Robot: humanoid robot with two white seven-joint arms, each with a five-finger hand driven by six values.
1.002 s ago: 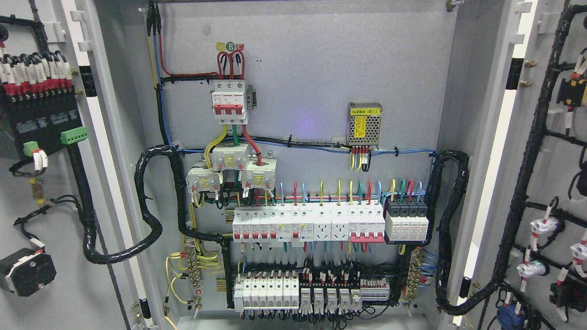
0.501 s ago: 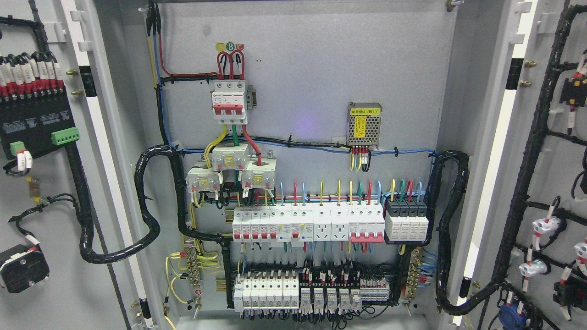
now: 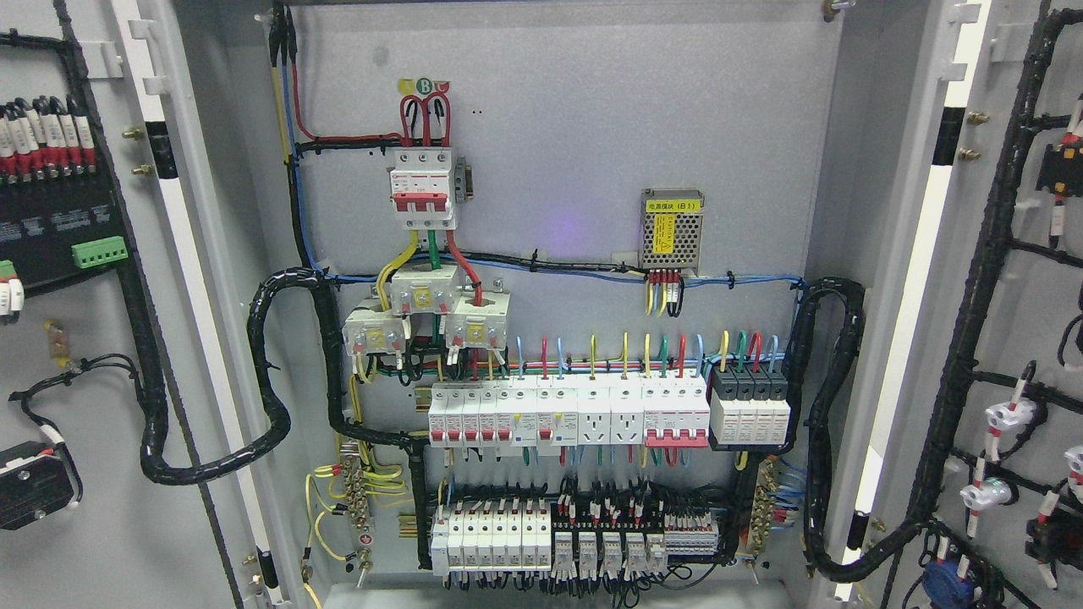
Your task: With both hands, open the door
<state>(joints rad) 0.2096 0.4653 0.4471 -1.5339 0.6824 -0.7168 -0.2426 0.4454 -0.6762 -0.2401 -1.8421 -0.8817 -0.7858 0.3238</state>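
An electrical cabinet fills the head view with both doors swung wide. The left door (image 3: 93, 406) shows its grey inner face, a black module with green terminal blocks and black cable looms. The right door (image 3: 1028, 338) shows its inner face with looms and white lamp backs. Between them is the grey back panel (image 3: 592, 127) with a red-handled main breaker (image 3: 423, 190), rows of white breakers (image 3: 567, 414) and a small mesh power supply (image 3: 673, 228). Neither of my hands nor arms appears anywhere in the picture.
Thick black corrugated cable looms (image 3: 271, 372) run from the panel to each door. White door-frame strips (image 3: 909, 279) stand on both sides. A lower row of small breakers and terminals (image 3: 575, 541) sits near the cabinet's bottom edge.
The left door has swung further outward; its black module, green terminals and lower black part slid left toward the picture's edge. The right door's parts drifted slightly right. The panel is unchanged.
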